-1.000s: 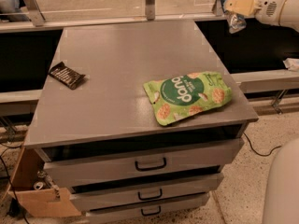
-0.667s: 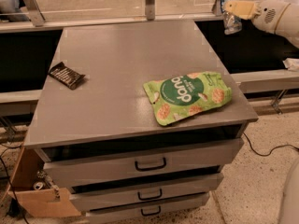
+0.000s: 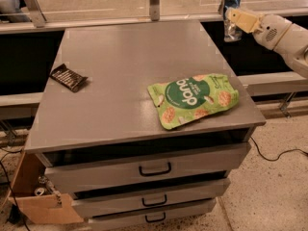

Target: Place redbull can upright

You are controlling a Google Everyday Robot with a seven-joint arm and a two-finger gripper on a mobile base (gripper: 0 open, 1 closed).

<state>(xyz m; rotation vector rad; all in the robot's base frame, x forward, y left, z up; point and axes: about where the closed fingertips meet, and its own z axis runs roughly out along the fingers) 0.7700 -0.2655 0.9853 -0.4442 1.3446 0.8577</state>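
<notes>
The redbull can (image 3: 232,4), blue and silver, hangs in the air at the top right, just past the table's far right corner. My gripper (image 3: 234,19) is shut on it, with cream fingers (image 3: 242,20) across its body. The can looks roughly upright, slightly tilted. Its lower end is above the dark gap beside the grey table top (image 3: 125,52). The white arm (image 3: 286,37) comes in from the right edge.
A green snack pouch (image 3: 192,99) lies flat near the table's front right corner. A dark wrapped bar (image 3: 69,77) lies near the left edge. Drawers (image 3: 154,168) are below the top. A cardboard box (image 3: 33,201) stands on the floor at the left. A railing (image 3: 154,4) runs behind.
The gripper with the can has moved a little to the left and down, closer to the table's far right corner. The pouch and bar have not moved.
</notes>
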